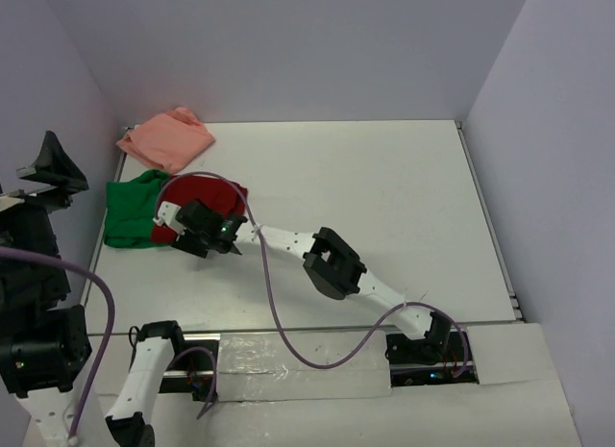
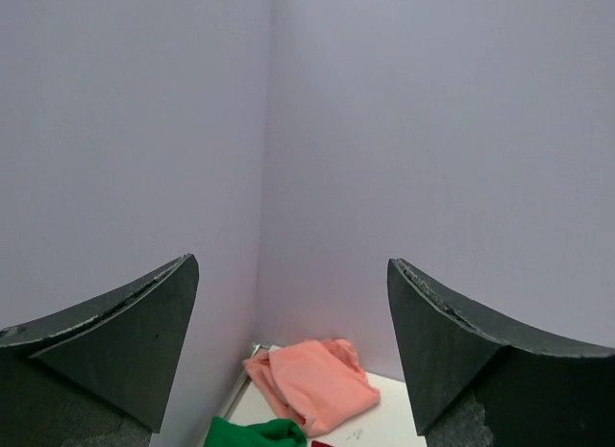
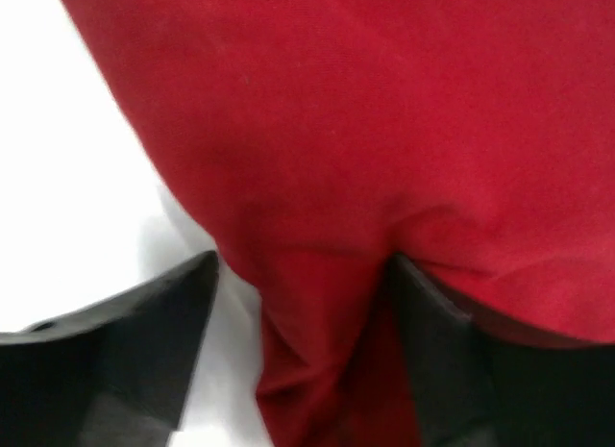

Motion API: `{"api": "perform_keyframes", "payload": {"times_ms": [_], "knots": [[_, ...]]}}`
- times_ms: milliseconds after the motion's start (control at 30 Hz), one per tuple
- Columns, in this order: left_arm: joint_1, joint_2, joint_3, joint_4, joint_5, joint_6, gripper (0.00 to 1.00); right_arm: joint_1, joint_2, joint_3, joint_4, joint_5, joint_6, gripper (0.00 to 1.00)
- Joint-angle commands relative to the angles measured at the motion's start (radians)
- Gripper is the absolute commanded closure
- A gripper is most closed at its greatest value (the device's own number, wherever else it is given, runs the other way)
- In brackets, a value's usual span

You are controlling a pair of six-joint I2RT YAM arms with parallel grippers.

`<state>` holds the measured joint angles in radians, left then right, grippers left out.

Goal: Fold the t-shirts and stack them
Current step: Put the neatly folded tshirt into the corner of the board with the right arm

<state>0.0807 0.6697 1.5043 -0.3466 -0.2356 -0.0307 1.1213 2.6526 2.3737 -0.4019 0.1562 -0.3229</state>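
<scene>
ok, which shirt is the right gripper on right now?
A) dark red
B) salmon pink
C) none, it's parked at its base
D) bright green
A: the right gripper is down on the dark red t-shirt, whose cloth runs between its fingers in the wrist view. The bright green t-shirt lies to its left, and the salmon pink t-shirt is in the far-left corner.

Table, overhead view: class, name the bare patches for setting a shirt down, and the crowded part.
Bare: the table from the right arm across to the right wall. Crowded: far left, with pink shirt, green shirt, red shirt and right gripper.
</scene>
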Motion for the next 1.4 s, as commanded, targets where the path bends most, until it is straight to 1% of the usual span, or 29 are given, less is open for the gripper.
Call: {"api": "perform_keyframes", "payload": {"times_ms": [0,33,67,100,167,233,267,300,333,367,433,533,567,700,767,800,833,900,933,967,1000,1033,1067,1100,1133,1200,1233,1333,1367], "knots": [[0.005,0.005,0.062,-0.111,0.082,-0.017,0.11,0.005,-0.068,-0.077,0.05,-0.015,0.034,0.15],[0.005,0.001,0.056,-0.111,0.09,-0.02,0.11,0.005,-0.092,-0.096,0.061,-0.018,0.038,0.1],[0.005,-0.001,0.042,-0.114,0.102,-0.02,0.11,0.005,-0.147,-0.117,0.072,-0.018,0.039,0.09],[0.005,0.001,0.034,-0.117,0.126,-0.02,0.11,0.005,-0.176,-0.151,0.08,-0.015,0.038,0.08],[0.007,-0.002,-0.005,-0.112,0.139,-0.028,0.11,0.003,-0.251,-0.159,0.077,-0.012,0.028,0.07],[0.005,-0.001,-0.035,-0.12,0.195,-0.034,0.11,0.003,-0.299,-0.156,0.057,0.012,0.021,0.07],[0.005,-0.001,-0.079,-0.115,0.212,-0.043,0.11,0.0,-0.362,-0.165,0.06,0.029,0.021,0.07],[0.005,-0.001,-0.101,-0.117,0.231,-0.043,0.11,-0.008,-0.4,-0.197,0.063,0.048,0.018,0.07],[0.005,0.001,-0.125,-0.115,0.293,-0.043,0.11,-0.014,-0.442,-0.221,0.081,0.054,0.016,0.07],[0.005,0.001,-0.189,-0.097,0.315,-0.046,0.11,-0.021,-0.53,-0.282,0.098,0.066,0.016,0.07],[0.005,0.028,-0.239,-0.107,0.414,-0.043,0.11,-0.054,-0.618,-0.346,0.152,0.134,0.008,0.07],[0.005,0.099,-0.337,-0.152,0.482,-0.043,0.12,-0.116,-0.753,-0.419,0.15,0.238,0.002,0.07],[0.007,0.116,-0.358,-0.166,0.531,-0.032,0.12,-0.135,-0.775,-0.422,0.131,0.276,0.007,0.07],[0.005,0.205,-0.437,-0.199,0.587,-0.021,0.13,-0.265,-0.887,-0.424,-0.017,0.357,0.083,0.08],[0.005,0.263,-0.469,-0.207,0.608,-0.024,0.14,-0.351,-0.918,-0.397,-0.171,0.387,0.157,0.08],[0.005,0.29,-0.486,-0.197,0.649,-0.021,0.15,-0.377,-0.93,-0.398,-0.248,0.393,0.207,0.08],[0.005,0.303,-0.506,-0.175,0.666,-0.021,0.15,-0.405,-0.956,-0.431,-0.255,0.393,0.223,0.09],[0.005,0.317,-0.536,-0.114,0.662,-0.021,0.15,-0.486,-1.066,-0.598,-0.241,0.306,0.243,0.09],[0.005,0.32,-0.568,-0.08,0.651,-0.026,0.15,-0.512,-1.115,-0.667,-0.176,0.28,0.248,0.09],[0.005,0.315,-0.59,0.002,0.632,-0.028,0.15,-0.559,-1.213,-0.812,-0.132,0.214,0.248,0.09],[0.005,0.291,-0.619,0.062,0.601,-0.029,0.15,-0.584,-1.264,-0.884,-0.039,0.179,0.254,0.09],[0.005,0.271,-0.7,0.133,0.566,-0.055,0.15,-0.606,-1.317,-0.957,0.021,0.154,0.257,0.09],[0.005,0.245,-0.755,0.308,0.526,-0.066,0.15,-0.645,-1.429,-1.117,0.094,0.104,0.258,0.09],[0.005,0.22,-0.807,0.404,0.497,-0.083,0.13,-0.656,-1.48,-1.195,0.159,0.077,0.236,0.09],[0.005,0.181,-0.896,0.481,0.448,-0.1,0.12,-0.664,-1.525,-1.264,0.286,0.072,0.223,0.08],[0.005,0.171,-0.963,0.649,0.443,-0.13,0.12,-0.678,-1.624,-1.442,0.435,0.097,0.261,0.0],[0.005,0.185,-0.995,0.679,0.427,-0.138,0.12,-0.69,-1.638,-1.512,0.455,0.139,0.278,0.0],[0.005,0.284,-1.05,0.797,0.407,-0.124,0.11,-0.73,-1.639,-1.558,0.454,0.097,0.308,0.0],[0.005,0.321,-1.062,0.832,0.383,-0.115,0.11,-0.733,-1.623,-1.558,0.448,0.118,0.317,0.0]]}}
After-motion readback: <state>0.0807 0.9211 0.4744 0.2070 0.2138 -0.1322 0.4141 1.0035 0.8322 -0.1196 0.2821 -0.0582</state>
